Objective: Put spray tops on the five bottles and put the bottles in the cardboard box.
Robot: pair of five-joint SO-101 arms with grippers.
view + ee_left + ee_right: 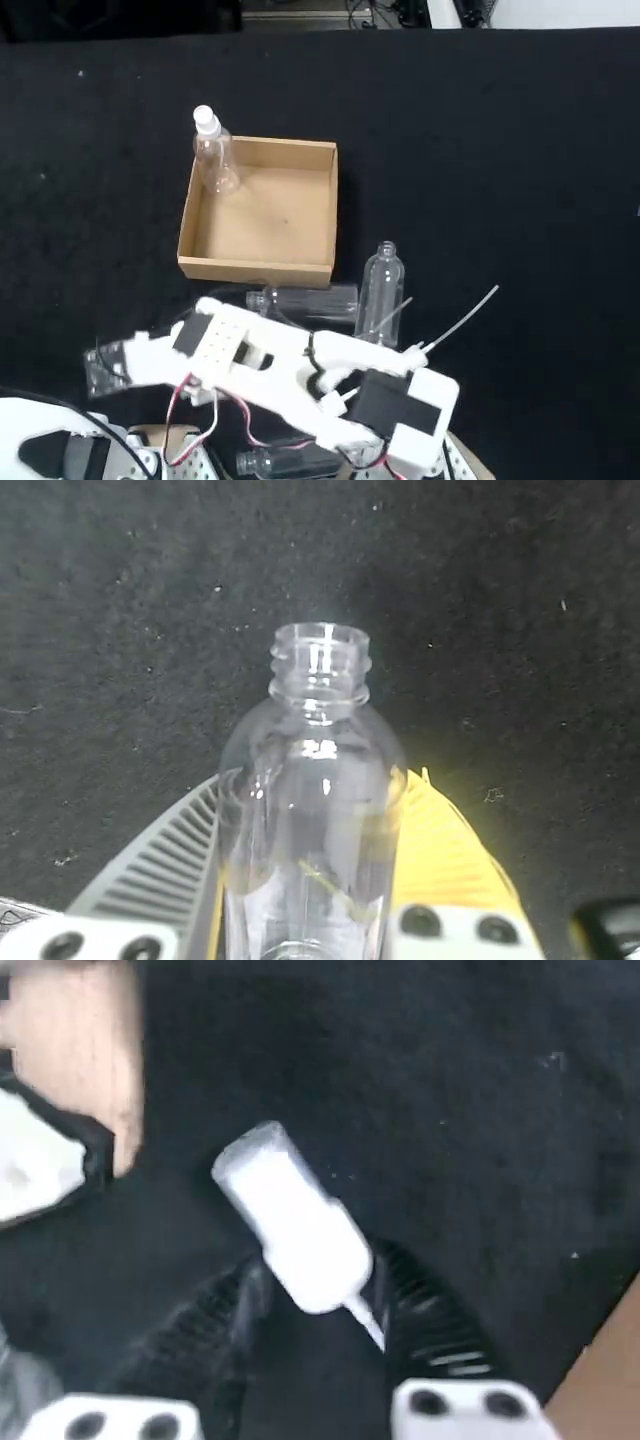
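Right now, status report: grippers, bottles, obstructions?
Left gripper shut on clear plastic bottle, neck bare. Right gripper shut on white spray top. One capped bottle in brown cardboard box. Uncapped upright bottle beside box.

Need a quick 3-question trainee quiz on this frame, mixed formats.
1. How many bottles are inside the cardboard box?
2. True or false: the bottle in the left hand is already capped.
3. What does the right hand hold? A) a bottle B) a spray top C) nothing

Key: 1) one; 2) false; 3) B.
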